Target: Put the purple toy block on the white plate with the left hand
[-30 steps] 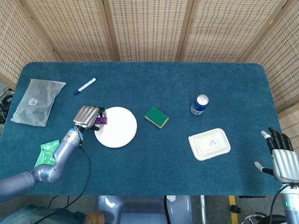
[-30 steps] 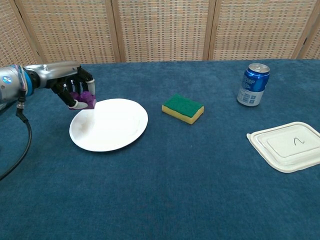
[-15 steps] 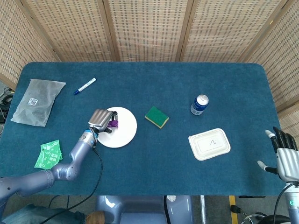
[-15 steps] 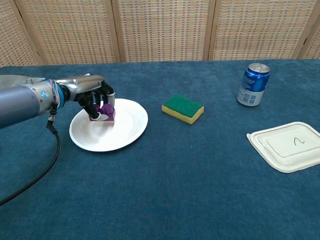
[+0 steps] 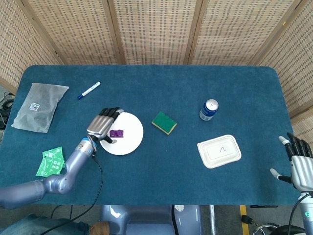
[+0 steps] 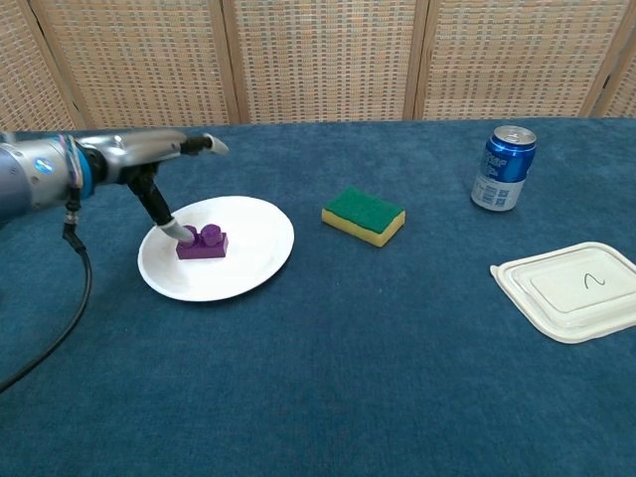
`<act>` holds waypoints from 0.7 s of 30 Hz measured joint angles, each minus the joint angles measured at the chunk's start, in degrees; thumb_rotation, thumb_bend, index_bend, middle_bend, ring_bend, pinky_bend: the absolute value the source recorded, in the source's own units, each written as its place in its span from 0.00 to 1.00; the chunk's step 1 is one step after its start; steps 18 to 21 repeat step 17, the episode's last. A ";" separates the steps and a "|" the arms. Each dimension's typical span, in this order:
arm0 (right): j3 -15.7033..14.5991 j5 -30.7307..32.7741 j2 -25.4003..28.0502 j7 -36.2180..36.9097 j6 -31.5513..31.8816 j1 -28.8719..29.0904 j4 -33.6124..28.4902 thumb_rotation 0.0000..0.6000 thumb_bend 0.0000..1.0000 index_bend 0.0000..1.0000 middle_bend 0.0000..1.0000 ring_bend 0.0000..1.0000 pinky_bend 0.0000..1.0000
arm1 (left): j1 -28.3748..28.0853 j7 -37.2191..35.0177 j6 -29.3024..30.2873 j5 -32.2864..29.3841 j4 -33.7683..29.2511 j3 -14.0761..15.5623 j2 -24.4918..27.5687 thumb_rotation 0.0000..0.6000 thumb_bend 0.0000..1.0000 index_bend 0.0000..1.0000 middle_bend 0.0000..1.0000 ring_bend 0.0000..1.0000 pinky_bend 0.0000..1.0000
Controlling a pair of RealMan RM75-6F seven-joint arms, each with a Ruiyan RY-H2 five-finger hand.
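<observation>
Covering the table [image 5: 146, 78]: blue cloth; woven screens [image 5: 156, 29] behind. Around: marker [image 5: 88, 90], sponge [image 6: 364, 215], soda can [image 6: 503, 167], lidded container [image 6: 572, 291]. Purple toy block [image 6: 202, 241] resting on white plate [image 6: 248, 253]. Left hand [image 5: 101, 126] spread wide, holding nothing, thumb tip beside block. Right hand [image 5: 298, 161] fingers apart, empty.

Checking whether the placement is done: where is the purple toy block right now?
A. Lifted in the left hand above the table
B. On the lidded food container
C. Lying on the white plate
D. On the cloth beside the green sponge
C. The purple toy block lies on the white plate, and the left hand has its fingers spread above it.
</observation>
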 measured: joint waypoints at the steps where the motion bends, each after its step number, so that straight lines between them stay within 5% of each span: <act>1: -0.02 -0.09 0.05 0.04 0.10 -0.04 -0.08 1.00 0.00 0.11 0.00 0.00 0.00 | 1.10 -1.25 2.03 1.78 -1.52 -0.14 1.55 1.00 0.09 0.00 0.00 0.00 0.00; 9: -0.40 -1.51 0.48 -0.08 1.45 -0.48 -1.05 1.00 0.00 0.12 0.00 0.00 0.00 | 12.23 -6.53 18.19 9.35 -12.43 0.26 14.63 1.00 0.07 0.00 0.00 0.00 0.00; 14: -0.57 -2.36 0.31 -0.60 2.41 -0.71 -0.92 1.00 0.00 0.12 0.00 0.00 0.00 | 22.43 -8.28 28.48 12.45 -18.54 3.77 21.29 1.00 0.07 0.00 0.00 0.00 0.00; 17: -0.72 -2.97 0.23 -0.90 2.75 -0.75 -0.83 1.00 0.00 0.11 0.00 0.00 0.00 | 26.79 -9.04 32.14 14.28 -20.63 6.39 23.41 1.00 0.08 0.00 0.00 0.00 0.00; 21: -0.72 -2.97 0.23 -0.90 2.75 -0.75 -0.83 1.00 0.00 0.11 0.00 0.00 0.00 | 26.79 -9.04 32.14 14.28 -20.63 6.39 23.41 1.00 0.08 0.00 0.00 0.00 0.00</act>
